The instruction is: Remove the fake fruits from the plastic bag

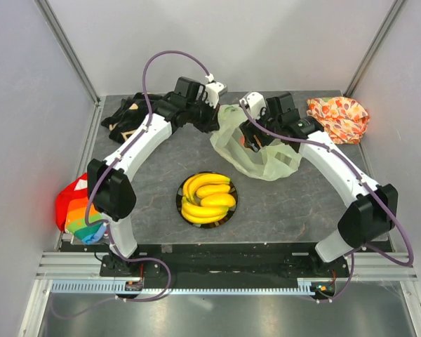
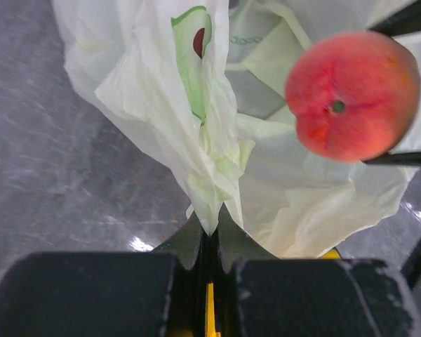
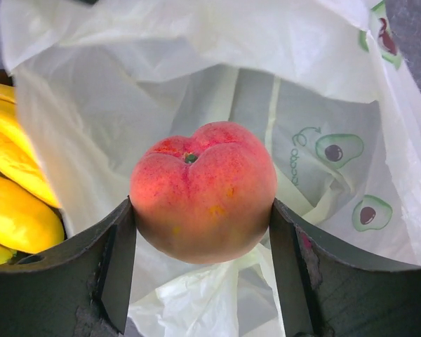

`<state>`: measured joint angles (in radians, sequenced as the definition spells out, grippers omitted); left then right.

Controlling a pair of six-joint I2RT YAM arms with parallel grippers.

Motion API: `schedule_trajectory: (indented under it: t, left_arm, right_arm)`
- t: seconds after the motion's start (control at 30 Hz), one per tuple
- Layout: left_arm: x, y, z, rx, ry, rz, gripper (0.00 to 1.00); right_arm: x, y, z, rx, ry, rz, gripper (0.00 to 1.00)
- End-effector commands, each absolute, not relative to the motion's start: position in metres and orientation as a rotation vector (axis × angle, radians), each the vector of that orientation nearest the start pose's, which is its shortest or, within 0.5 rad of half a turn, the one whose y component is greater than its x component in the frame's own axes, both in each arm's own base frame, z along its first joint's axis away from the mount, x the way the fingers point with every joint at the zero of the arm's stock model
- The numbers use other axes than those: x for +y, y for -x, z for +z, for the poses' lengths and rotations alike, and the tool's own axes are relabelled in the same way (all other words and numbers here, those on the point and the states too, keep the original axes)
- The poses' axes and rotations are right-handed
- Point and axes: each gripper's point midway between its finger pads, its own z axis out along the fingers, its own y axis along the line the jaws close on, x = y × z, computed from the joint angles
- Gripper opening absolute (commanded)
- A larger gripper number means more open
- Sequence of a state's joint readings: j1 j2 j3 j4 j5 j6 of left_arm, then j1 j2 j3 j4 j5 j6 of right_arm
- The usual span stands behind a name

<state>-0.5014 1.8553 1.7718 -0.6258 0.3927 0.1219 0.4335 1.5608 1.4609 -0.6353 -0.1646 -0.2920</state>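
A rainbow-striped cloth [image 1: 76,209] hangs at the table's [image 1: 161,158] left edge, and a black cloth [image 1: 126,112] lies in the far left corner. The left arm reaches from there toward the middle of the table. Its left gripper [image 1: 214,118] is clamped on a gathered fold of the plastic bag [image 1: 263,160]. The left wrist view shows the left gripper [image 2: 209,228] with its jaws pressed together and the pale, crinkled plastic bag [image 2: 161,105] rising out of them.

At centre, nearer the arm bases, yellow banana bunches [image 1: 208,199] are heaped on a dark plate [image 1: 179,202], apart from the bag.

The bag slumps on the table just right of centre, printed with small avocado figures. The right gripper [image 1: 255,138] is at its upper part. In the right wrist view the right gripper [image 3: 203,210] grips the peach [image 3: 203,189], one finger on each side, stem end up. The plastic bag [image 3: 196,63] spreads behind it and the banana bunches [image 3: 14,196] show at the left edge. From the left wrist the peach [image 2: 351,95] appears raised in front of the bag. Whether it is fully clear of the bag's mouth cannot be told.

An orange leaf-patterned cloth [image 1: 339,118] sits crumpled in the far right corner.
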Motion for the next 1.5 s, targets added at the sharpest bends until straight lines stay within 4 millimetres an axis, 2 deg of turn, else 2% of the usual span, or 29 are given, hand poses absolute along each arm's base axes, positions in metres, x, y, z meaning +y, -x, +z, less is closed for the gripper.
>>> schedule_trajectory:
  t: [0.0, 0.07, 0.17, 0.23, 0.27, 0.3, 0.33, 0.37, 0.4, 0.43, 0.47, 0.5, 0.53, 0.57, 0.6, 0.63, 0.67, 0.7, 0.73, 0.8, 0.83, 0.9, 0.93, 0.97, 1.07, 1.27, 1.47]
  left_arm:
    - [-0.28, -0.445, 0.244, 2.022, -0.851, -0.438, 0.02]
    - [-0.27, -0.457, 0.252, 2.013, -0.794, -0.385, 0.02]
    - [-0.258, -0.464, 0.261, 2.0, -0.746, -0.315, 0.02]
    - [-0.256, -0.461, 0.261, 2.0, -0.746, -0.31, 0.31]
    - [-0.255, -0.459, 0.266, 1.994, -0.744, -0.312, 0.47]
    - [-0.255, -0.456, 0.269, 1.993, -0.739, -0.319, 0.68]
    - [-0.254, -0.453, 0.271, 1.994, -0.738, -0.324, 0.78]
    - [-0.251, -0.447, 0.285, 1.97, -0.733, -0.332, 0.94]
    - [-0.249, -0.442, 0.292, 1.952, -0.741, -0.332, 0.96]
    - [-0.247, -0.435, 0.291, 1.956, -0.751, -0.335, 0.98]
    - [-0.239, -0.423, 0.314, 1.912, -0.74, -0.328, 0.99]
    - [-0.233, -0.416, 0.311, 1.921, -0.739, -0.317, 0.99]
    - [-0.225, -0.408, 0.32, 1.906, -0.731, -0.306, 0.99]
    - [-0.219, -0.4, 0.325, 1.898, -0.732, -0.302, 0.99]
    - [-0.203, -0.386, 0.337, 1.876, -0.717, -0.292, 0.99]
    - [-0.198, -0.378, 0.341, 1.868, -0.724, -0.308, 0.99]
    - [-0.19, -0.371, 0.339, 1.878, -0.73, -0.312, 0.99]
    - [-0.173, -0.361, 0.341, 1.866, -0.729, -0.294, 0.99]
    - [-0.169, -0.355, 0.337, 1.867, -0.75, -0.304, 0.99]
    - [-0.153, -0.342, 0.327, 1.885, -0.763, -0.279, 0.99]
    - [-0.153, -0.335, 0.328, 1.879, -0.774, -0.312, 0.99]
    - [-0.142, -0.327, 0.324, 1.902, -0.734, -0.369, 0.99]
    - [-0.142, -0.318, 0.333, 1.875, -0.728, -0.426, 0.99]
    - [-0.13, -0.318, 0.335, 1.887, -0.67, -0.439, 0.99]
    - [-0.117, -0.308, 0.335, 1.88, -0.64, -0.431, 0.99]
    - [-0.107, -0.298, 0.333, 1.882, -0.602, -0.457, 0.99]
    - [-0.102, -0.297, 0.334, 1.882, -0.58, -0.47, 0.99]
  right_arm:
    - [0.2, -0.376, 0.264, 1.991, 0.879, 0.311, 0.48]
    - [0.208, -0.363, 0.287, 1.911, 0.902, 0.383, 0.49]
    - [0.22, -0.34, 0.305, 1.812, 0.983, 0.486, 0.5]
    - [0.227, -0.326, 0.299, 1.791, 1.069, 0.526, 0.51]
    - [0.237, -0.314, 0.295, 1.781, 1.118, 0.56, 0.5]
    - [0.242, -0.305, 0.29, 1.783, 1.16, 0.587, 0.5]
    - [0.255, -0.293, 0.283, 1.755, 1.251, 0.607, 0.5]
    - [0.262, -0.286, 0.278, 1.748, 1.293, 0.622, 0.5]
    - [0.267, -0.278, 0.272, 1.75, 1.338, 0.637, 0.5]
    - [0.281, -0.268, 0.264, 1.739, 1.399, 0.662, 0.5]
    - [0.287, -0.266, 0.262, 1.729, 1.427, 0.666, 0.5]
    - [0.293, -0.262, 0.259, 1.729, 1.458, 0.677, 0.5]
    - [0.304, -0.256, 0.248, 1.734, 1.511, 0.694, 0.5]
    - [0.309, -0.255, 0.247, 1.725, 1.535, 0.698, 0.5]
    - [0.314, -0.252, 0.24, 1.734, 1.563, 0.711, 0.5]
    - [0.322, -0.25, 0.227, 1.752, 1.597, 0.723, 0.49]
    - [0.328, -0.25, 0.223, 1.749, 1.615, 0.726, 0.5]
    - [0.331, -0.25, 0.217, 1.752, 1.642, 0.727, 0.49]
    - [0.337, -0.247, 0.204, 1.763, 1.687, 0.726, 0.49]
    - [0.342, -0.248, 0.198, 1.732, 1.751, 0.69, 0.49]
    - [0.348, -0.246, 0.188, 1.73, 1.789, 0.683, 0.49]
    - [0.353, -0.247, 0.187, 1.701, 1.822, 0.658, 0.49]
    - [0.357, -0.246, 0.181, 1.704, 1.839, 0.653, 0.49]
    - [0.362, -0.247, 0.182, 1.695, 1.842, 0.65, 0.49]
    - [0.371, -0.244, 0.173, 1.7, 1.869, 0.643, 0.5]
    - [0.377, -0.232, 0.146, 1.747, 1.905, 0.629, 0.51]
    - [0.383, -0.235, 0.134, 1.823, 1.86, 0.626, 0.53]
